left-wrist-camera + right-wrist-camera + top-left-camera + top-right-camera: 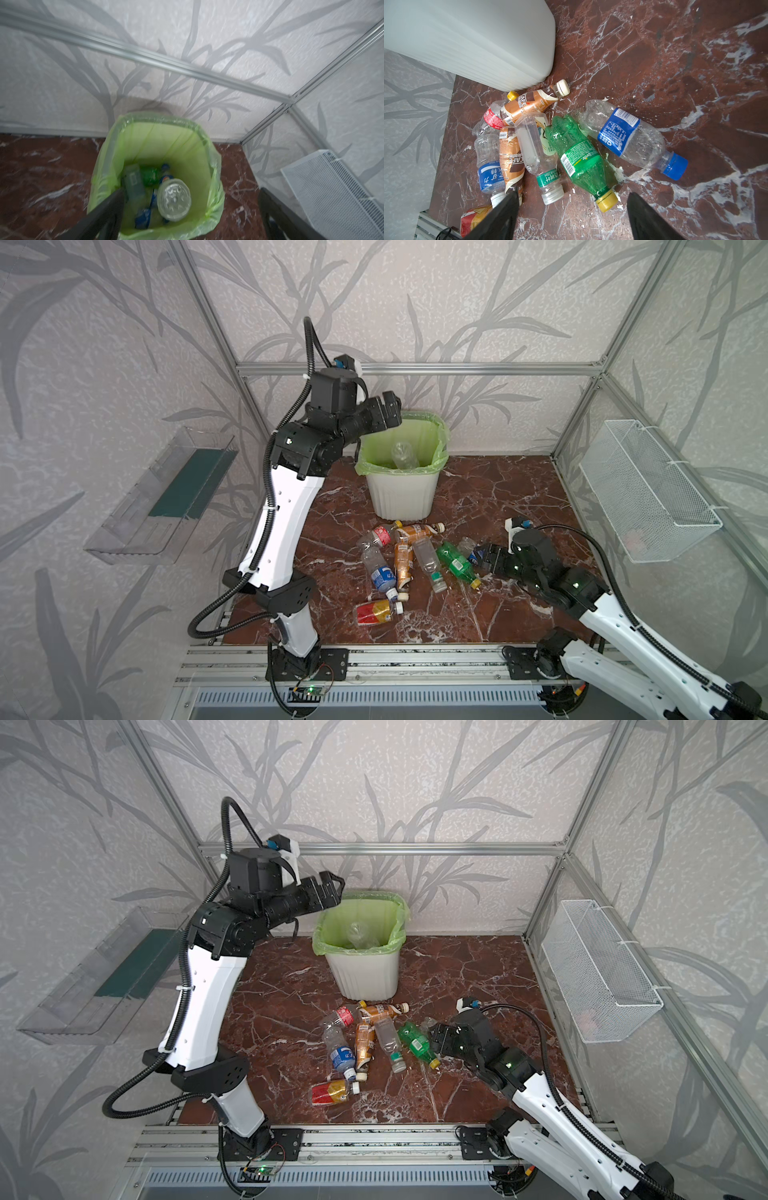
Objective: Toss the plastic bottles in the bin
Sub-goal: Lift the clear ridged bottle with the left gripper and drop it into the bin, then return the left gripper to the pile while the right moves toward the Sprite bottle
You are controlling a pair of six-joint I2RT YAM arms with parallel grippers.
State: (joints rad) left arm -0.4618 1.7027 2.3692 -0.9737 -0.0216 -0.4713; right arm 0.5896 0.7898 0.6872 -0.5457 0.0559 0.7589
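Observation:
The bin (403,497) (365,977) is white and ribbed, lined with a light-green bag, and stands at the back of the floor. My left gripper (392,408) (336,886) (191,193) hangs open over its left rim. Below it, a clear bottle (402,454) (173,199) is inside the bag, above other bottles. Several plastic bottles lie in front of the bin: a green one (457,564) (579,158), amber ones (417,531), blue-labelled clear ones (623,133) and a red-yellow one (374,612). My right gripper (484,558) (573,194) is open low beside the green bottle's yellow cap, holding nothing.
A white wire-mesh basket (648,493) hangs on the right wall and a clear plastic tray (162,497) on the left wall. The floor is red-brown marble (498,497). Aluminium rails (415,659) run along the front edge.

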